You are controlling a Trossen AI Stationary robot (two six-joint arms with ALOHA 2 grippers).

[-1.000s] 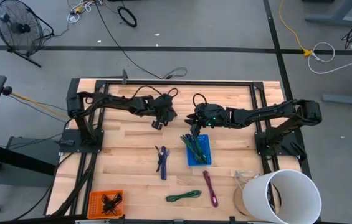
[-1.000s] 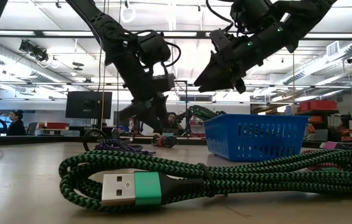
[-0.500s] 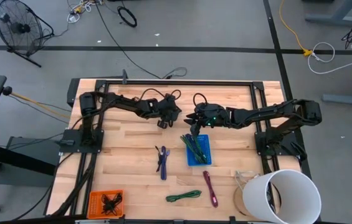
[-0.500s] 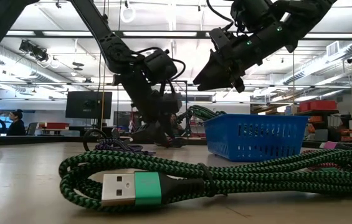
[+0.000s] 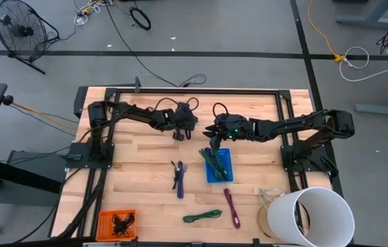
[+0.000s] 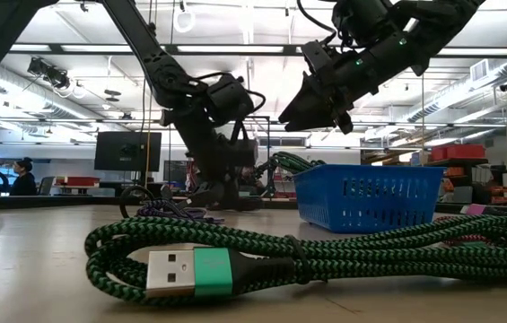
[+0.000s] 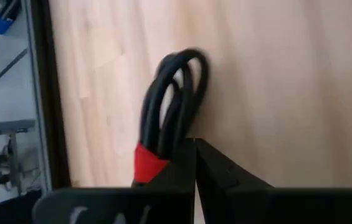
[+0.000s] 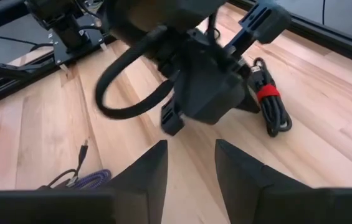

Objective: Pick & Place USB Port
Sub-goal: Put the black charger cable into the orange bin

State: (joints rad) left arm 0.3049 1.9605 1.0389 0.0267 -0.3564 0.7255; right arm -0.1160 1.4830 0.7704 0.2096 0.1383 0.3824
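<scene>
A coiled black USB cable (image 7: 176, 99) with a red band (image 7: 147, 163) lies on the wood table far of centre, also seen as the black cable (image 8: 275, 115) in the right wrist view. My left gripper (image 5: 178, 133) is shut and stands down at the table by the cable's banded end. My right gripper (image 5: 213, 139) hangs open above the far rim of a blue basket (image 5: 228, 167), with nothing between its fingers. Green cables (image 5: 211, 159) lie in the basket and stick out over its rim. My left gripper points down at the table with its fingers (image 7: 182, 171) closed against each other. The cable's red-banded end (image 7: 147, 163) lies right beside one finger. That finger hides the spot, so I cannot tell whether it touches or holds the cable.
A purple cable (image 5: 179, 178), a green cable (image 5: 202, 217) and a magenta cable (image 5: 233, 206) lie on the near half of the table. An orange tray (image 5: 116, 223) sits at the near left corner and a white bucket (image 5: 314, 216) at the near right.
My left gripper has gone a little toward the table's right edge and down to the table by the black cable, and its fingers have shut. The right arm has kept still.
</scene>
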